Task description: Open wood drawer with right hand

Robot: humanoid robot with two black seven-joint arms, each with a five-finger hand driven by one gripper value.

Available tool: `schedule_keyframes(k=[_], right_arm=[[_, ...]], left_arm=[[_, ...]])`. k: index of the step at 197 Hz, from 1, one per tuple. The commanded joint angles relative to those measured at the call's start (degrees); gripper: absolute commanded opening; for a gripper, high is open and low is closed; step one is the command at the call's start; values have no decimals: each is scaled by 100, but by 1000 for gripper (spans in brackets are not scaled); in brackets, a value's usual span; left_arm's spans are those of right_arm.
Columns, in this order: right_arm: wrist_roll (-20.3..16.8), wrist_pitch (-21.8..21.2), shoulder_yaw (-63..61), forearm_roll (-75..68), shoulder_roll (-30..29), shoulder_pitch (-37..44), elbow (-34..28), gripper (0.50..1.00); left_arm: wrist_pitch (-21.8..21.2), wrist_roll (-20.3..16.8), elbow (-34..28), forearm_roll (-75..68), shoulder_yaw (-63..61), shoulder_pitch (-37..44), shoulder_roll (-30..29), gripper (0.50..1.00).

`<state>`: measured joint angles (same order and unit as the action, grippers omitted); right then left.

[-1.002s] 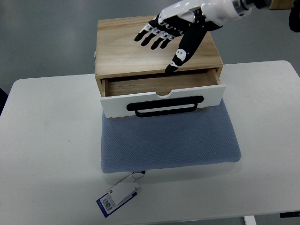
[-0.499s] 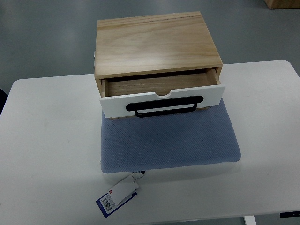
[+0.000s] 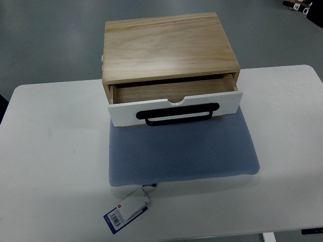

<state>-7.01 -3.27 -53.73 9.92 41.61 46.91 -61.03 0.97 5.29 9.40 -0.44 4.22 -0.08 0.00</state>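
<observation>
Surroundings: grey floor lies beyond a white counter (image 3: 45, 151) that fills most of the top view.
Hands: we see only part of the right hand, at the far right corner, and nothing of the left hand, so we cannot tell whether their fingers are spread or curled, or whether they hold anything. With so little of the hands in view, we place things by the counter and by each other.
Wood drawer box: we find the wood box (image 3: 169, 45) at the far middle of the counter, its flat top bare.
Drawer: the drawer (image 3: 174, 107) stands partly pulled out toward the near side, and we can look down into its wooden inside behind the white front panel.
Handle: a black bar handle (image 3: 177, 114) runs across the white front.
Mat: a blue-grey padded mat (image 3: 181, 151) lies under the front of the box and reaches toward the near edge.
Tag: a blue and white tag (image 3: 126, 210) hangs off the mat's near left corner and lies flat on the counter.
</observation>
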Motion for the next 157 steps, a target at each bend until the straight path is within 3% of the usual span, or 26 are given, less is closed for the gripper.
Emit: schedule_keyframes(k=[1,54,78,98,125,126,136,157], right_arm=[[6,11,-278,203,-215,-271,100,921],[147,29,-885,792,-865,-886,258,921],[428,336,-1263,1179,-1295,-1140,293,924],[490,336,-1324,1205,-1366,-1211,293,924],[744,319,-1351,1223,-1542,-1448,302,926],[919,319,-1351,1231,-1603,-1527,311,926],[1069,327,-1351,1231,-1682,-1606,328,928],[1158,327,-1351,1231,-1753,-1677,407,930]], left_arm=[[0,7,0,0,0,-1,0,1000],[0,-2,0,0,0,-1,0,1000],[0,-2,0,0,0,-1,0,1000],[0,-2,0,0,0,-1,0,1000],[0,7,0,0,0,-1,0,1000],[0,7,0,0,0,-1,0,1000],[0,-2,0,0,0,-1,0,1000],[0,7,0,0,0,-1,0,1000]])
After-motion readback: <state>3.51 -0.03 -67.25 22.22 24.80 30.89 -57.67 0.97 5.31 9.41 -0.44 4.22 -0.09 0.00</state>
